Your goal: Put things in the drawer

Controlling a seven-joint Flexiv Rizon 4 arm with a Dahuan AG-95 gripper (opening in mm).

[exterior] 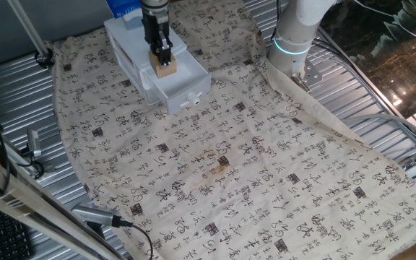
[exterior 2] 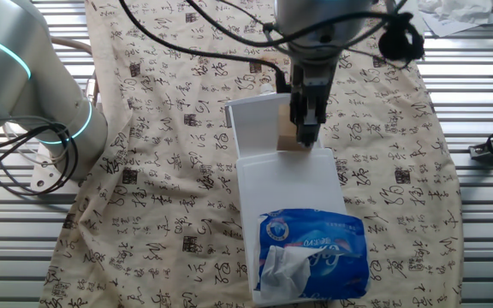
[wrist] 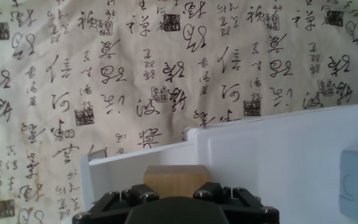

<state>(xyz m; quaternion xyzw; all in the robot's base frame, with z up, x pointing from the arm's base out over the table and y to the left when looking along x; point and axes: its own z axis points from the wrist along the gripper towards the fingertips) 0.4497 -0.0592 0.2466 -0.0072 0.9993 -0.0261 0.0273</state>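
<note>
Gripper [exterior: 165, 61] is clamped on the block [exterior: 167, 69], fingers pinching its sides from above, arm coming straight down over the cabinet [exterior: 132, 50]. Block hangs over the pulled-out drawer [exterior: 186, 85], low in the tray opening; can't tell if it touches the drawer floor. In the other fixed view the gripper [exterior 2: 303, 130] holds the block [exterior 2: 288, 139] right at the seam between the drawer [exterior 2: 259, 115] and the cabinet [exterior 2: 289, 184] top, block's tan face showing beside the dark fingers. Hand view: block [wrist: 174, 180] sits between the finger bases at the bottom edge, white drawer [wrist: 135, 165] wall just behind it, cabinet [wrist: 278, 149] top filling the right side. Knob [exterior: 191, 100] on the drawer front faces the open cloth [exterior: 230, 173]. Blue tissue pack [exterior 2: 313, 257] rests on the cabinet top at the end away from the drawer, white tissue sticking out. Printed cloth covers the table; a brownish stain [exterior: 219, 167] near its middle, well apart from the cabinet. Arm base [exterior: 295, 36] stands at the cloth's edge, ring lit cyan
</note>
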